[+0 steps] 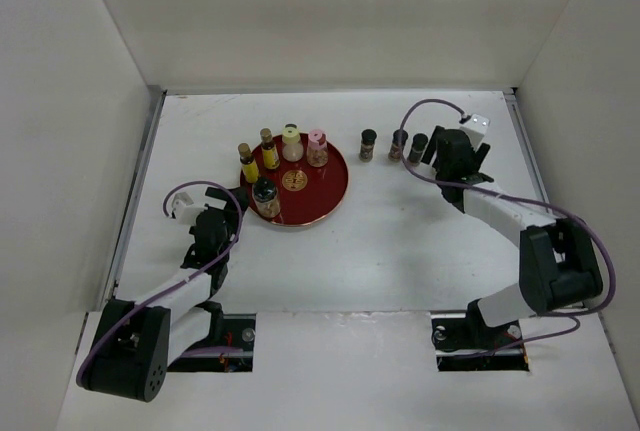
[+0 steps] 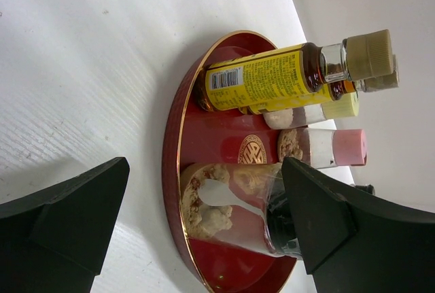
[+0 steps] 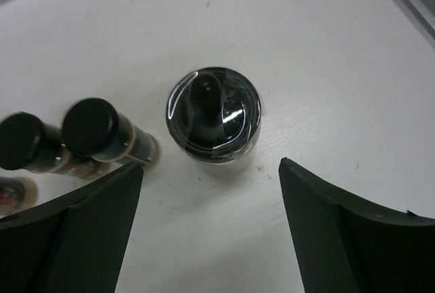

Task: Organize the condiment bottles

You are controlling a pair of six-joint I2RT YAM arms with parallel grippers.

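Right wrist view: right gripper (image 3: 211, 164) has its jaws spread wide, nothing clamped. A short dark bottle with a glossy black cap (image 3: 214, 113) stands upright on the white table (image 3: 326, 48) just ahead of the fingertips, in line with the gap; no contact visible. A second dark black-capped bottle (image 3: 102, 133) stands just beside it on the tray side, with a third dark bottle (image 3: 27, 145) next to that one. Top view shows the other dark bottles in a row to the right of the round red tray (image 1: 325, 189), off it.

Left gripper (image 2: 204, 164) is also spread open, holding nothing, at the tray's near rim. A clear jar with a black cap and pale contents (image 2: 224, 204) stands on the tray just past the fingers. One finger hides its cap, so I cannot tell if they touch. Further back on the tray stand a slim yellow bottle with a tan cap (image 2: 265, 79), a second yellow bottle (image 1: 268, 151) close behind it, a cream bottle with a pale yellow lid (image 2: 312, 113) and a pink-lidded bottle (image 2: 326, 147).
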